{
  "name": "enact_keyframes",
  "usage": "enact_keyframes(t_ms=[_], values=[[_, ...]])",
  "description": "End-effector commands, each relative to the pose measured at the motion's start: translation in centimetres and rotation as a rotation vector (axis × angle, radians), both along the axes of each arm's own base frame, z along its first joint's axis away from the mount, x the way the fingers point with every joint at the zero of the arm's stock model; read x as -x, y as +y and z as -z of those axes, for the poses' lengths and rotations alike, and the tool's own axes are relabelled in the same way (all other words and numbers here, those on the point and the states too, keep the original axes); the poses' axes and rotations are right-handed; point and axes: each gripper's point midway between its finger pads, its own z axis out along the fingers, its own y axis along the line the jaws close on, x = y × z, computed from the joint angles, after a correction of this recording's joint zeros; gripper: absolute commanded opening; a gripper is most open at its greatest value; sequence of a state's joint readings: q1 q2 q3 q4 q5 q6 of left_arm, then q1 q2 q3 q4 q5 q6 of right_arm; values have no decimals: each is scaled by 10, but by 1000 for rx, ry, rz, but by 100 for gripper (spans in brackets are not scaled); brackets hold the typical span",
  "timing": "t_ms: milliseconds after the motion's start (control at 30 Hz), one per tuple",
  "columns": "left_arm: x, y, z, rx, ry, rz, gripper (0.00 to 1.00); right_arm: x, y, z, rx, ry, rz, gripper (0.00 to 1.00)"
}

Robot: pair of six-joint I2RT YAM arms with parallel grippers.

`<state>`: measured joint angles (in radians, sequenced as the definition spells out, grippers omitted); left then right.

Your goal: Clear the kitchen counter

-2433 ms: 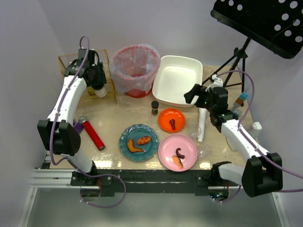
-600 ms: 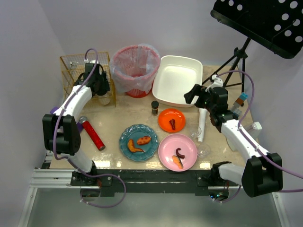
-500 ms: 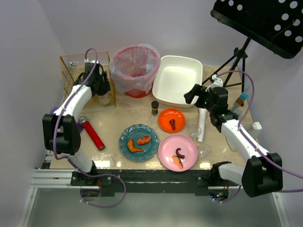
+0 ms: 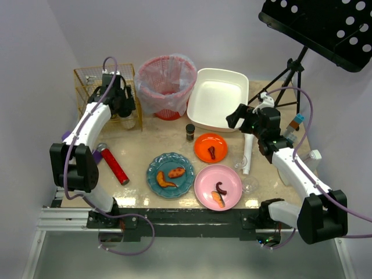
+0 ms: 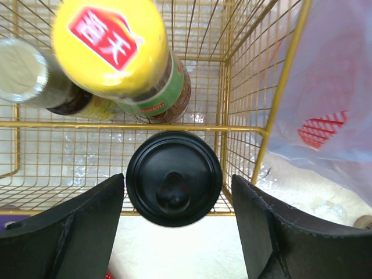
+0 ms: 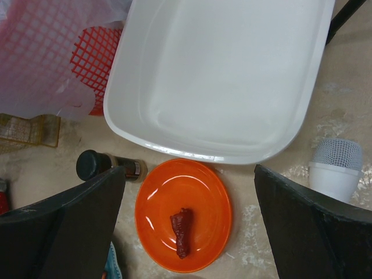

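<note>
Beige marbled stone-pattern surface [image 4: 151, 139] lies cluttered before both arms. Left jaws stand apart astride a black-lidded round jar [image 5: 174, 178] at the gold wire basket [image 5: 244, 128]; a skewed lift could clip and topple it. Right jaws gape empty over an orange round plate [image 6: 203, 197].

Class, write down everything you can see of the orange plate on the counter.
The orange plate is round, shallow and glossy, and looks like plastic. It lies flat on the kitchen counter, just in front of the white tub, with a small black-capped jar standing close beside it. One dark reddish piece of food rests near its middle. Whether its rim touches the tub cannot be told.
</note>
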<state>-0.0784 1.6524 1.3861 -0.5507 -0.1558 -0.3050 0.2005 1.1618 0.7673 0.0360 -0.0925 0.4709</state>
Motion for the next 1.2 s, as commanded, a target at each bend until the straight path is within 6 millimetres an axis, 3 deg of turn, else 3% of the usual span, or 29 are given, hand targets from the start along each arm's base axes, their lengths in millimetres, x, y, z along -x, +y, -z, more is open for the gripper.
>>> enact_keyframes(t_ms=[0, 167, 333, 400, 967, 1067, 1167], values=[[-9, 4, -62, 2, -141, -16, 78, -3, -2, -21, -8, -54, 10, 97], [-11, 7, -71, -15, -158, -18, 60, -3, -2, -20, -7, -51, 10, 97], [-11, 6, -62, -14, -144, -14, 35, -3, -1, -18, -8, -46, 9, 97], [-10, 6, -55, -12, -132, -10, 30, -4, -2, -17, -8, -46, 11, 97], [-4, 6, 33, -22, 25, -13, 31, -4, -1, -18, -8, -45, 6, 97], [-1, 7, 35, -23, 33, -15, 34, -4, -1, -18, -8, -43, 4, 97], [-2, 10, 19, -32, -5, -31, 43, -4, -1, -17, -8, -42, 4, 97]])
